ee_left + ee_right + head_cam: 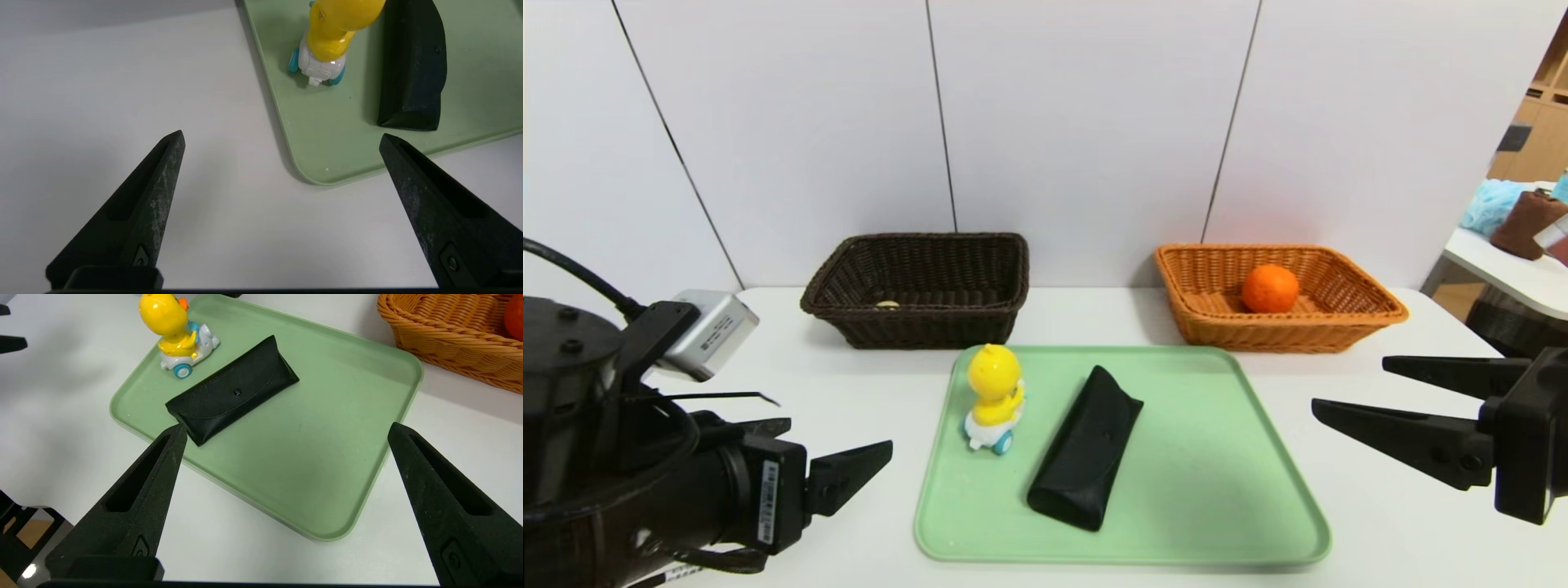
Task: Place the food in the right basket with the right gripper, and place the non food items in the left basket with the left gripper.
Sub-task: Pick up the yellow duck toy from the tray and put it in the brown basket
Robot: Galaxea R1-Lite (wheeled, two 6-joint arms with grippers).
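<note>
Near the robot, the left gripper [882, 451] and right gripper [1347, 385] hung wide open, fingers holding nothing. On the green tray [1201, 490] sat the duck toy [994, 396] and black pouch [1085, 459], waiting for the left basket [918, 287] farther back. The orange [1269, 288] was already in the right basket [1347, 314].

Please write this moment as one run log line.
orange: in right basket | duck toy, black pouch: on green tray | left gripper, right gripper: open, empty
</note>
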